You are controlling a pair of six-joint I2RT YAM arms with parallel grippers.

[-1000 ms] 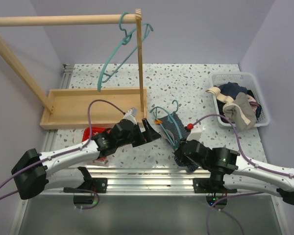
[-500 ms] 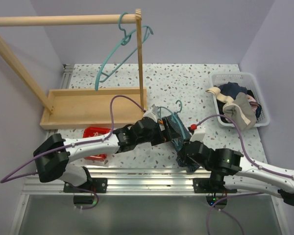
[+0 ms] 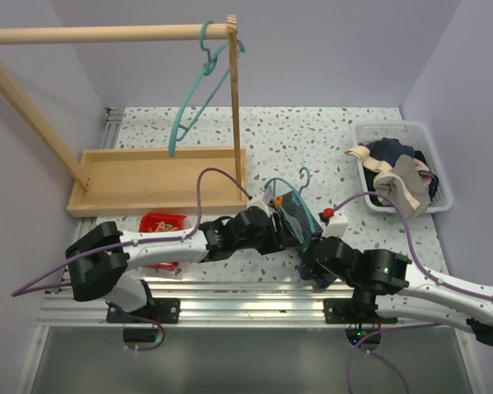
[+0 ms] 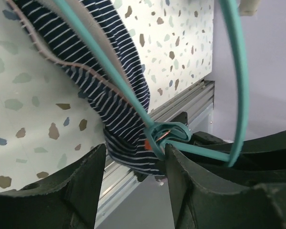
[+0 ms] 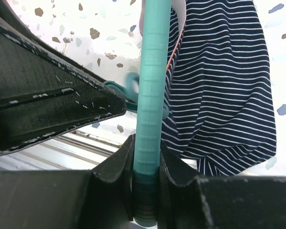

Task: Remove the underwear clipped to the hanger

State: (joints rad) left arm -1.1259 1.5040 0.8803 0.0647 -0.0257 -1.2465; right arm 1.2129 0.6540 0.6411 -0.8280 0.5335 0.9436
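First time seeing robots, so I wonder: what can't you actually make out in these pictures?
Top view: the right pincer sits under its own arm, grip hidden.
Left wrist view: the hanger clip covers where it bites the striped underwear.
Right wrist view: the held hanger runs off the top edge.

You find no legible text, brand, number or sign in any view; pale things in the red tray (image 3: 161, 223) are too small to make out.
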